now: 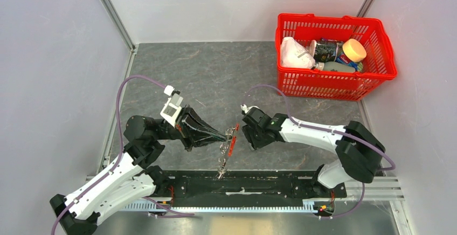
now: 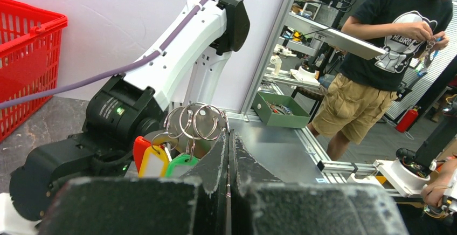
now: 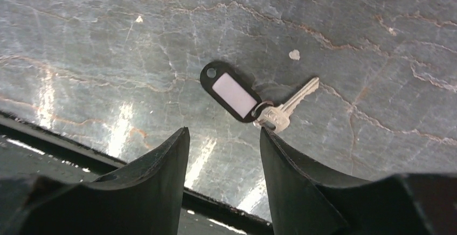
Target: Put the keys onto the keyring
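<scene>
My left gripper (image 1: pixel 224 136) is shut on a bunch of thin metal keyrings (image 1: pixel 232 134), held above the table. In the left wrist view the rings (image 2: pixel 195 121) sit at the closed fingertips (image 2: pixel 229 133) and carry red (image 2: pixel 139 147), yellow (image 2: pixel 153 162) and green (image 2: pixel 180 163) plastic tags. My right gripper (image 1: pixel 246 132) is open and empty, just right of the bunch. Its wrist view shows a silver key (image 3: pixel 283 111) with a black tag (image 3: pixel 229 90) flat on the table, just beyond the open fingertips (image 3: pixel 223 132). That key lies near the front rail (image 1: pixel 221 170).
A red basket (image 1: pixel 334 87) with bottles and a bag stands at the back right. A black rail (image 1: pixel 269 184) runs along the table's near edge. Grey walls close in the left, right and back. A person stands outside, beyond the right arm (image 2: pixel 161 73).
</scene>
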`<state>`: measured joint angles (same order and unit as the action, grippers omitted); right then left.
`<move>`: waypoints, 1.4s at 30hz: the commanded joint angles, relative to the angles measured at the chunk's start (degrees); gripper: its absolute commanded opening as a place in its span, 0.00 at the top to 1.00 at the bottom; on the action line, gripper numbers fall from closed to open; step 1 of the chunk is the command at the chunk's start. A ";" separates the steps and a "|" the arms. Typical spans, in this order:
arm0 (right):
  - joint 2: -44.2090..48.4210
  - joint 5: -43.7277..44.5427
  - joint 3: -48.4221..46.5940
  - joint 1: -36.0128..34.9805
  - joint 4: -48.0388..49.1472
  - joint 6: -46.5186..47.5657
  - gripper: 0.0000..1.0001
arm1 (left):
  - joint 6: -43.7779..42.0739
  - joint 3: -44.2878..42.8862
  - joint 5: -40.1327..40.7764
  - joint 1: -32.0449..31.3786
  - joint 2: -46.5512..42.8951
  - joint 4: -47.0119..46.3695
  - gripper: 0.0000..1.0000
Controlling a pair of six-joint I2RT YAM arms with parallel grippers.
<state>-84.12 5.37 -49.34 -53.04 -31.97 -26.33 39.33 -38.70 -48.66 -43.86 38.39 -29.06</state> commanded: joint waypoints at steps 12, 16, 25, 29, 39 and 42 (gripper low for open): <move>-5.91 5.78 -3.83 -0.67 5.42 3.16 0.40 | -2.93 -1.64 -0.73 -0.27 -0.51 -0.77 0.98; -6.96 6.68 -4.01 -0.67 5.26 3.34 0.44 | -2.94 -1.65 -0.75 -0.27 -0.44 -0.70 0.98; -7.38 6.94 -3.24 -0.66 5.10 1.17 0.75 | -3.29 -1.57 -0.58 -0.26 -0.68 -0.19 0.98; -5.55 8.14 -3.04 -0.69 4.46 0.20 0.88 | -3.38 -1.46 -0.46 -0.27 -0.70 -0.23 0.98; 2.35 5.87 -3.95 -0.67 3.19 -1.10 1.00 | -3.56 -1.40 -0.21 -0.27 -1.03 -0.11 0.98; 3.75 5.65 -4.59 -0.67 0.92 -1.02 0.91 | -3.65 -1.47 -0.26 -0.26 -1.04 -0.10 0.98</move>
<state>-83.26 11.35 -51.57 -53.41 -28.82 -26.41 37.82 -38.70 -48.64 -43.86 38.06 -27.49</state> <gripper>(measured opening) 0.022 0.028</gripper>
